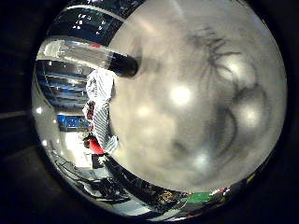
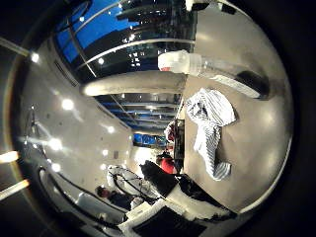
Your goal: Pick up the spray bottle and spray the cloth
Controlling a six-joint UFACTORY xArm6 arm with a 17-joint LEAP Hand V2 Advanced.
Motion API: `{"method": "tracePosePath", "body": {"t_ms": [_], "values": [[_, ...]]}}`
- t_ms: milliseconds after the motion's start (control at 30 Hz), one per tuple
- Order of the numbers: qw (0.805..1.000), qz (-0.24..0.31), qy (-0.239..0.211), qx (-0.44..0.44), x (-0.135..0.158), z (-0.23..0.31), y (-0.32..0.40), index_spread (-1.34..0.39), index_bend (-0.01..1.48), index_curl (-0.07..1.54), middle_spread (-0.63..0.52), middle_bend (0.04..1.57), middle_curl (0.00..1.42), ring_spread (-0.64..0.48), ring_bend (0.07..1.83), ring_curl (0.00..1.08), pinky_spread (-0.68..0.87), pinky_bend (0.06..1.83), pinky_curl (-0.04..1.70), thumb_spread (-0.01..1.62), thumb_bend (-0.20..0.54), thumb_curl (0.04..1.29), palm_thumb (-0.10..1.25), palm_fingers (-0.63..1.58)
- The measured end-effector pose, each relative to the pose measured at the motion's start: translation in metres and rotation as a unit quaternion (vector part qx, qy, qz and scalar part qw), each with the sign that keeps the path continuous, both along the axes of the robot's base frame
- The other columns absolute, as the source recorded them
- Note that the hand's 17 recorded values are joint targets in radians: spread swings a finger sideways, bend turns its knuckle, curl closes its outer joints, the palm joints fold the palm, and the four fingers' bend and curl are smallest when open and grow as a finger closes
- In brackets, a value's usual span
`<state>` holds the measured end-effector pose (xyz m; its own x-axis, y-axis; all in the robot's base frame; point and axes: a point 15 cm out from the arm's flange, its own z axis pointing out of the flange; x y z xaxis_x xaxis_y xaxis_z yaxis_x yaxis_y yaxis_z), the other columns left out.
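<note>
The spray bottle (image 2: 213, 70) stands upright on the grey table (image 1: 187, 121). It has a clear body, a dark base and a white spray head with a red part. Right beside it a white cloth (image 2: 209, 127) with thin dark stripes lies crumpled near the table's edge. Bottle (image 1: 93, 55) and cloth (image 1: 100, 105) also show in the little finger side view, both small and some way from the palm. No part of my hand shows in either view.
The table's edge (image 2: 183, 148) runs just behind the cloth and bottle. Beyond it are dark equipment (image 2: 163, 182) and a room with a blue wall. A dark branching shadow (image 1: 224, 88) falls on the bare tabletop under the palm.
</note>
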<state>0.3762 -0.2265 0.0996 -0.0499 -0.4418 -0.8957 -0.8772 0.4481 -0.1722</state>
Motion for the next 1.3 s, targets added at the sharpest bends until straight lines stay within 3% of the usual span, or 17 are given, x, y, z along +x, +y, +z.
{"method": "tracePosePath", "body": {"t_ms": [467,800,1300], "values": [[1.000,0.008,0.015,0.017,0.009,-0.027,0.015,-0.26,0.15,0.26,0.05,0.21,0.34,0.09,0.28,0.27,0.35,0.34,0.32,0.98,-0.027,0.28,0.41,0.08],[0.999,-0.018,0.000,0.032,0.033,-0.036,-0.006,-0.26,0.15,0.26,0.05,0.22,0.34,0.08,0.28,0.27,0.35,0.34,0.32,0.98,-0.027,0.28,0.42,0.09],[0.999,0.004,-0.003,0.033,0.056,-0.038,0.010,-0.26,0.15,0.26,0.05,0.23,0.35,0.07,0.29,0.27,0.35,0.34,0.32,0.98,-0.028,0.28,0.43,0.10]]}}
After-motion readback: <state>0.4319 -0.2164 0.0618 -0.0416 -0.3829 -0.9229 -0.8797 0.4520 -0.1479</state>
